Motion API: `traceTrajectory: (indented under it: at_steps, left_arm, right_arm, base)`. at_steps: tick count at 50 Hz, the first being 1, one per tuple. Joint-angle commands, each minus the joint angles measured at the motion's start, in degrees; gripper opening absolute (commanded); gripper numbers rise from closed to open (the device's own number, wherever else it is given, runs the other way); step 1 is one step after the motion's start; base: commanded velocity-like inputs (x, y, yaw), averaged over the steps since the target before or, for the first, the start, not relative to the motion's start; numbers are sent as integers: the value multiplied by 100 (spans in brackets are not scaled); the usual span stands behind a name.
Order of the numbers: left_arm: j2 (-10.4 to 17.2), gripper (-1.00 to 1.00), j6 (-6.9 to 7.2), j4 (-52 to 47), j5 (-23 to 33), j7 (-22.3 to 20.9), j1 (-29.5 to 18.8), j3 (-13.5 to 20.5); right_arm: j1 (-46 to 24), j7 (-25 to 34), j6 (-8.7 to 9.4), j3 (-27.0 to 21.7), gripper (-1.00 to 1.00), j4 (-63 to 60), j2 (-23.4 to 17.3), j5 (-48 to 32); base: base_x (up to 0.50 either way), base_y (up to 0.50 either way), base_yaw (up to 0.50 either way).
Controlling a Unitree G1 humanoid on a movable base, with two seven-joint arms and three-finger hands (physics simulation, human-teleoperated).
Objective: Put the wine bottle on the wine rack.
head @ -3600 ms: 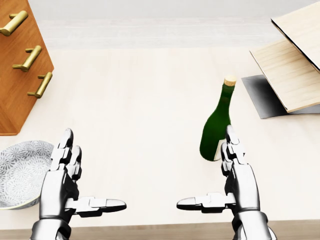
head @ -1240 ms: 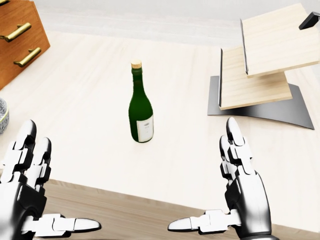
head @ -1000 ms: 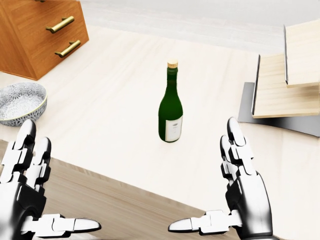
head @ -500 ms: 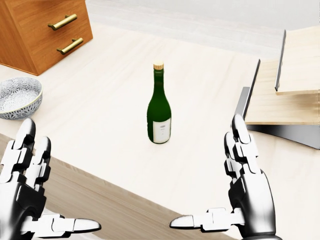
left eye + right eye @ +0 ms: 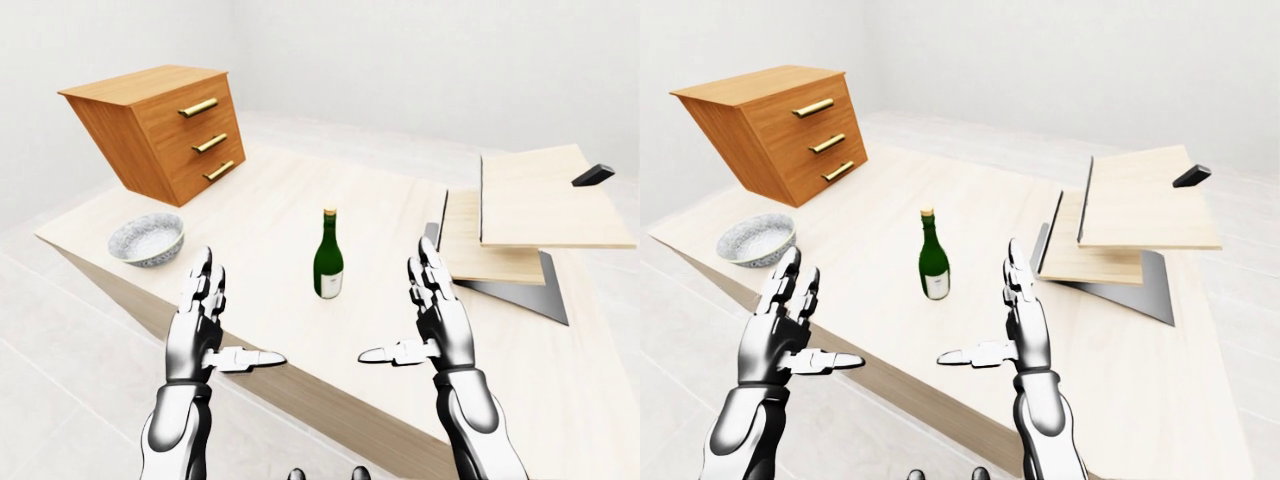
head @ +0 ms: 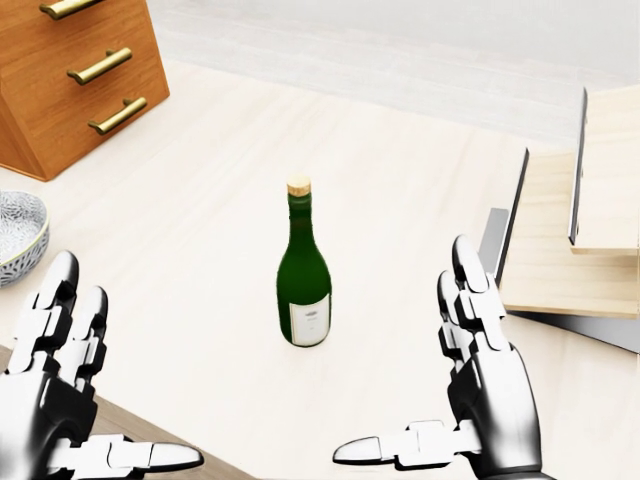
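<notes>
Head view, wine bottle: the wine bottle [image 6: 304, 282] stands upright on the pale wood surface [image 6: 200, 220], near the view's middle; green glass, tan cap, white label facing the camera.
Bottle vs right hand: right hand [image 6: 487, 385] is raised at the bottle's right and lower in the view, well apart from the glass; its fingers [image 6: 468, 290] point up the view, thumb stretched sideways toward the left. No contact.
Bottle vs left hand: left hand [image 6: 45, 395] sits at lower left, further from the bottle than the right one; fingers [image 6: 62, 310] extended, thumb pointing right. No contact.
Finger state: both hands spread flat and apart, nothing between the fingers; the bottle lies in the gap between the two hands, higher in the view than both.
Wine rack: the wine rack [image 5: 520, 225] is at the right of the bottle in the left-eye view, near but not touching; two light wooden slabs stacked at a tilt over a dark grey base plate, a small black piece on the upper slab's far right edge.
Drawer chest: wooden drawer chest [image 5: 165, 130] with three brass handles, upper left of the left-eye view, appearing tilted.
Bowl: patterned grey bowl [image 5: 147, 239] on the surface, left of the bottle, below the chest, just above the left hand in that view.
Surface edge: darker wood edge runs diagonally under both hands.
</notes>
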Motion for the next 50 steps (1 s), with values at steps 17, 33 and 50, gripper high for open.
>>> traceTrajectory:
  at_steps: [17, 33, 50]
  left_arm:
    - [-22, 100, -31, 111, -17, 10, 51, 62]
    - [-20, 100, -40, 136, -19, 27, 16, 126]
    - [-13, 100, -154, 224, -9, 37, 7, 102]
  right_arm:
    - [-99, 22, 0, 79, 100, 15, -4, -25]
    - [-238, 56, 0, 201, 100, 143, 15, -84]
    - [-445, 143, 0, 234, 100, 296, 26, -102]
  base:
    - [8, 4, 0]
    - [39, 17, 0]
    - [1, 0, 0]
